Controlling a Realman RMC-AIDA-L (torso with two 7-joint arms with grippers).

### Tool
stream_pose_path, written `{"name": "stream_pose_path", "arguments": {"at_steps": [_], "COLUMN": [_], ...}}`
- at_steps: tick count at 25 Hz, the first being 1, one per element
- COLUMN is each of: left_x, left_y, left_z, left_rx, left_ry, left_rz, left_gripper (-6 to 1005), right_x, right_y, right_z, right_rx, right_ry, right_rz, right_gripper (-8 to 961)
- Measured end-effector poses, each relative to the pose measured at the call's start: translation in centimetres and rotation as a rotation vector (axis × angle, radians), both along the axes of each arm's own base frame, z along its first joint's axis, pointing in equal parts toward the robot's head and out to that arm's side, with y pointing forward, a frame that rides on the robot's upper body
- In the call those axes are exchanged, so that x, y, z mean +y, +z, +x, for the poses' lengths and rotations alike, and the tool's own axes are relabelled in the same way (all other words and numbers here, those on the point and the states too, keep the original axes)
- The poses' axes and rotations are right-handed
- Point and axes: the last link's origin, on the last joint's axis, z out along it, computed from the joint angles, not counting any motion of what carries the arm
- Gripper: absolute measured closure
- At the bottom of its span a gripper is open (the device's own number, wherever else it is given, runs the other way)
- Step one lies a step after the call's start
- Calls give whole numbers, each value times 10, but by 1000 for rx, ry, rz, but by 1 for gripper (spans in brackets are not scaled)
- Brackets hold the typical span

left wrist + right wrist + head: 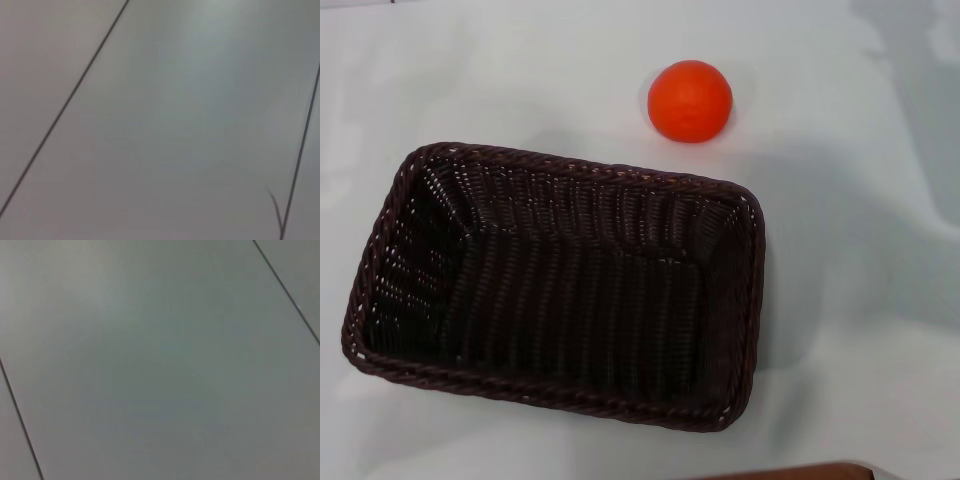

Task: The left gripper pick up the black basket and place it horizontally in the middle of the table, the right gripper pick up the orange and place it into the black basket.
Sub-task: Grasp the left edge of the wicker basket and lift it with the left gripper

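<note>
Looking through the head camera, I see the black basket [560,285] resting on the white table [860,300], its long side slightly tilted, the open side facing up and nothing inside. The orange [690,101] sits on the table at about 1 o'clock from the basket, near its far rim but not touching it. I see neither the left gripper nor the right gripper in any view, so I cannot tell their state. Both wrist cameras show me only a pale flat surface with thin dark lines.
</note>
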Motion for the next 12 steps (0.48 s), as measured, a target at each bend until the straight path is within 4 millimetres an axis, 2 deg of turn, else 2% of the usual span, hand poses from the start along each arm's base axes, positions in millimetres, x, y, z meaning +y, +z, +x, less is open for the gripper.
{"name": "stream_pose_path", "arguments": {"at_steps": [12], "left_x": [-1], "left_y": [-3], "left_z": [4], "left_rx": [-31], "left_ry": [-36], "left_rz": [0], "left_gripper": [95], "right_x": [-11], "right_y": [0], "right_z": [10], "right_rx": [92], "right_ry": [-52], "right_rz": [68], "right_gripper": [188]}}
